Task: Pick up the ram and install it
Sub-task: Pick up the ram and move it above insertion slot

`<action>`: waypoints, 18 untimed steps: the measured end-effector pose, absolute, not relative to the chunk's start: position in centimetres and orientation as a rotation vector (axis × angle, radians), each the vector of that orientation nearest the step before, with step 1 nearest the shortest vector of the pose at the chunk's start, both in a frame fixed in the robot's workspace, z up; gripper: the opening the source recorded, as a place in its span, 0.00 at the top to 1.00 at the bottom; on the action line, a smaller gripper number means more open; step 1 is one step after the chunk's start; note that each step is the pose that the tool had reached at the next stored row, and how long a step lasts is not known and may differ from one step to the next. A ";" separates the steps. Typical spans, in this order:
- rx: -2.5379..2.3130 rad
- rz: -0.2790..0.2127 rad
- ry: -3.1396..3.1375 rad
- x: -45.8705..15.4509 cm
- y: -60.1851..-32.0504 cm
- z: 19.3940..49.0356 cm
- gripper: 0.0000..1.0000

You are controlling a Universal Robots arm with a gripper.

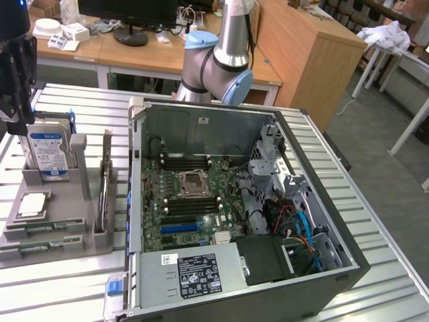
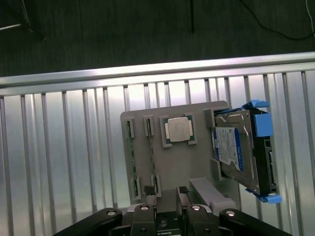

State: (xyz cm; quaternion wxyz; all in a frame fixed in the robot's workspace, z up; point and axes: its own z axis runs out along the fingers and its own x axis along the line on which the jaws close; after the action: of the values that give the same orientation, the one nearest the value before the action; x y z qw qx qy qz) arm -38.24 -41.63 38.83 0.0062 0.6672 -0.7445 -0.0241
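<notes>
While poised over a grey holder (image 2: 139, 157): parted fingers (image 2: 149, 191) on the gripper (image 2: 166, 192), nothing between them. Directly beneath the gripper, two ram sticks (image 2: 129, 130), standing on edge in two long slots of that holder, side by side, one stick's end just beside a fingertip. Long, narrow, thin and green, seen mostly edge-on, ends held by the holder; chips too small to make out. Just beyond the ram sticks, one square silver processor (image 2: 178, 129), lying flat in a recess. Further out from the gripper, one silver hard drive (image 2: 231, 143), propped on edge with blue brackets at its ends, blue-and-white label, printing not readable. Under everything, one table of metal slats (image 2: 59, 162). Well away from the gripper, toward the exterior view's right, one open computer case (image 1: 201, 124) lying on its side. Inside, one green motherboard (image 1: 154, 194) with a processor socket and black memory slots on both sides of it. Along the case's edge, one grey power supply (image 1: 157, 278) with one black label and one white, text too small to read. Behind the case, one arm (image 1: 224, 60) with pale blue joint caps.
</notes>
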 end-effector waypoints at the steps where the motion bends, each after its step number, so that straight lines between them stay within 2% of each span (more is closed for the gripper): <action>1: 2.088 -0.075 -2.330 -38.2 -41.6 38.8 0.70; 18: 2.088 -0.075 -2.330 -38.2 -41.6 36.5 0.70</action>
State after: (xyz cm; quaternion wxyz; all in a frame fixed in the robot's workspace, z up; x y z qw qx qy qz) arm -38.24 -41.63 36.52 0.0061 0.6672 -0.7444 -0.0240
